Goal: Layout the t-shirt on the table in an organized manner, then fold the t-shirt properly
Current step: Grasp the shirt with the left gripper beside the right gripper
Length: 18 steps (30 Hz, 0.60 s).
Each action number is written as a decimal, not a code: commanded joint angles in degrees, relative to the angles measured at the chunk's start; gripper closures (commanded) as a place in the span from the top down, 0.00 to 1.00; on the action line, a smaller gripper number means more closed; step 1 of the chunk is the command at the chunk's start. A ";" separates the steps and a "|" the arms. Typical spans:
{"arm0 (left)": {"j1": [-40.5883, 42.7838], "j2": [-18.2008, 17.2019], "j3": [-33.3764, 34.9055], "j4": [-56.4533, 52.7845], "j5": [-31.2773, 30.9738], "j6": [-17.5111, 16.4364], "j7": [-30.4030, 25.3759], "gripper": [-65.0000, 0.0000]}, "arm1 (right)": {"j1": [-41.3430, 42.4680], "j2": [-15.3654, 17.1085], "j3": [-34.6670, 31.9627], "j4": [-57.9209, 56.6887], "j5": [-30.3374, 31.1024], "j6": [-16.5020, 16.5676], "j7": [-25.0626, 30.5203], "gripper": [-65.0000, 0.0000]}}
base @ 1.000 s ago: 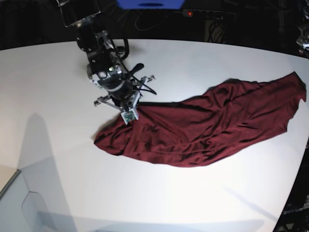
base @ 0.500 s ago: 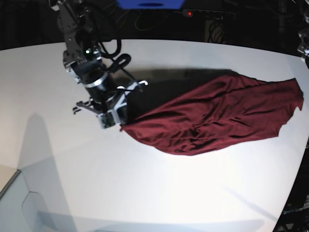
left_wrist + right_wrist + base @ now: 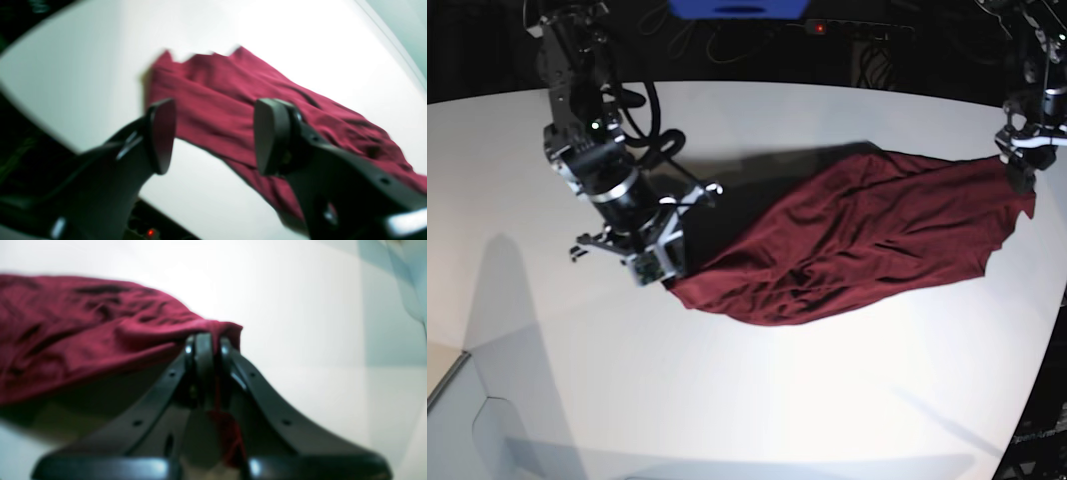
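— Maroon cloth: the t-shirt (image 3: 857, 240) stretches across the white desk (image 3: 757, 400), from the middle out toward the far right edge in the base view. Where exactly is it held?

— At its left tip. The right gripper (image 3: 665, 268) has its fingers (image 3: 203, 346) pressed together on a bunched corner of the fabric; in the right wrist view the cloth (image 3: 83, 330) drapes over the closed tips, and a bit of red shows between the finger bases.

— Is the shirt flat?

— No. It is wrinkled, and near the held end it rises off the desk, with a dark shadow beneath and behind it. The lower edge sags in a curve toward the desk surface.

— And the other arm?

— The left gripper (image 3: 1024, 160) sits at the shirt's far right corner in the base view. Its wrist view shows the two fingers (image 3: 161, 133) spread wide apart with nothing between them; the shirt (image 3: 233, 113) lies beyond them on the desk (image 3: 83, 66).

— Does it touch the cloth?

— I cannot tell from the base view; the wrist picture is blurred, but the pads look clear of the fabric.
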 commanded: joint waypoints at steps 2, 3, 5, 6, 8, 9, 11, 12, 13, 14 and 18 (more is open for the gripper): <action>0.18 -1.31 1.41 1.04 -0.93 -0.20 -1.11 0.55 | -1.69 0.00 -4.03 0.80 0.75 3.41 1.20 0.00; 0.18 -1.40 2.11 1.04 -0.93 -0.20 -1.11 0.55 | -2.48 0.00 -5.61 0.80 0.75 3.58 1.20 0.00; -0.35 -1.40 3.34 1.04 -0.85 -0.20 -1.11 0.55 | -4.15 0.00 -9.83 0.01 0.67 3.58 1.20 0.00; -0.61 -1.40 3.87 1.04 -0.67 -0.20 -1.11 0.55 | -4.68 0.00 -11.85 -1.04 0.67 3.58 1.20 0.00; -0.61 -1.40 4.84 1.04 -0.58 -0.20 -1.11 0.55 | -5.21 0.00 -14.93 -3.59 0.67 3.58 1.20 0.00; -0.61 -1.40 5.36 1.04 -0.93 -0.20 -1.11 0.55 | -5.65 0.09 -16.42 -5.26 0.67 3.58 1.20 0.00; -0.61 -1.40 6.68 1.04 -0.85 -0.20 -1.11 0.55 | -5.91 0.18 -18.27 -8.34 0.67 3.58 1.20 0.02; -0.88 -1.40 7.65 1.04 -0.85 -0.20 -1.11 0.55 | -6.00 0.18 -18.71 -9.66 0.67 3.58 1.20 0.05; -1.23 -1.40 8.70 1.04 -0.49 -0.20 -1.11 0.55 | -6.09 0.18 -18.89 -10.36 0.67 3.58 1.20 0.09; -1.41 -1.40 9.50 1.04 -0.41 -0.20 -1.11 0.55 | -6.26 0.18 -18.89 -10.63 0.67 3.58 1.20 0.13; -1.41 -1.40 14.77 1.04 -0.41 -0.20 -1.11 0.55 | -7.93 1.32 -17.48 -7.81 0.58 3.58 1.55 0.26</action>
